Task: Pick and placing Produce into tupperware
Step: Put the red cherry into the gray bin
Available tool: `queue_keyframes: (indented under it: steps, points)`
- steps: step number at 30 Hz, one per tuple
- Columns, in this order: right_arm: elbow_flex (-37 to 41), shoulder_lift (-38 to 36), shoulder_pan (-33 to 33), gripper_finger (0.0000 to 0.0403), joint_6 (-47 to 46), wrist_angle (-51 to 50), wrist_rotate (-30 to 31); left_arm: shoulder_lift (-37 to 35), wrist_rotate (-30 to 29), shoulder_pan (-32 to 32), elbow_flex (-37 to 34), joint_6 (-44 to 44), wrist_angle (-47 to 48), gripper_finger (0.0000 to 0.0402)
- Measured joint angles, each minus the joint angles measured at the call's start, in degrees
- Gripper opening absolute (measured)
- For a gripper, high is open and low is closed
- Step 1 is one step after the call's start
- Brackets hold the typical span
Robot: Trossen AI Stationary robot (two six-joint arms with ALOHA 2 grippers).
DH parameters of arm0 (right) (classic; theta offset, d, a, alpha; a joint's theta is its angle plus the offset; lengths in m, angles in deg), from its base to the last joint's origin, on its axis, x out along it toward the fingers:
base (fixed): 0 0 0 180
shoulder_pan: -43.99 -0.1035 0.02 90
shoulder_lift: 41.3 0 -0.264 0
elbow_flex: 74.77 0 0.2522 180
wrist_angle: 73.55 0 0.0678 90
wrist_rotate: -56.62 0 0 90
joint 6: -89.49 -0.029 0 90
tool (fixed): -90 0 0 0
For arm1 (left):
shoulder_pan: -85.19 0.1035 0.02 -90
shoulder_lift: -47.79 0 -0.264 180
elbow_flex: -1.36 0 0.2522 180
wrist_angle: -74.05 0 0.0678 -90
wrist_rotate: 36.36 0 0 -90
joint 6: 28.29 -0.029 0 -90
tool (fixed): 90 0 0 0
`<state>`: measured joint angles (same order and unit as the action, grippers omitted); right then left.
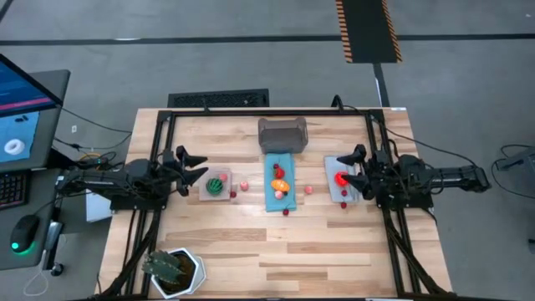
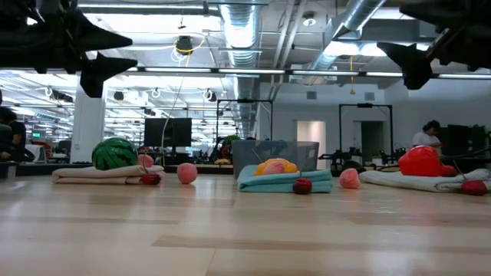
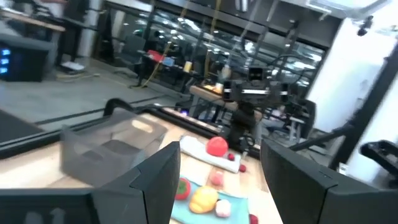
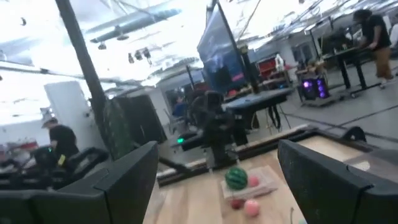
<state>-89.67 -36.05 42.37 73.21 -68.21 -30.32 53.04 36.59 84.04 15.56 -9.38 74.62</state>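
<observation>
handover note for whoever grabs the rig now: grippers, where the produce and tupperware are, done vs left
Left gripper: open, empty, raised beside the tan mat with the watermelon.
Right gripper: open, empty, raised by the grey mat with the big red piece.
Tupperware: at the table's far middle, looks empty.
Orange and red pieces: on the blue mat; small pink and red ones loose on the table.
Done: nothing placed. Left: all produce.

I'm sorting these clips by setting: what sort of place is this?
Probably a robotics lab in an open industrial workspace: exposed ceiling ducts, a monitor beside the wooden table, and desks with a person working behind.
</observation>
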Motion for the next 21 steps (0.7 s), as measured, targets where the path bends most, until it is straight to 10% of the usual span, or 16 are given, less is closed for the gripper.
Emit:
queue_keyframes:
  steps: [11,21]
  points:
    - [-9.87,8.82,-2.87,0.0353,-2.11,-26.35,7.74,0.00,-6.45,0.01,0.00,-2.34,2.20,0.0213]
    - [-20.96,31.59,-7.66,0.0353,-6.23,-28.93,6.76,0.00,-6.36,0.01,0.00,-3.37,1.73,0.0213]
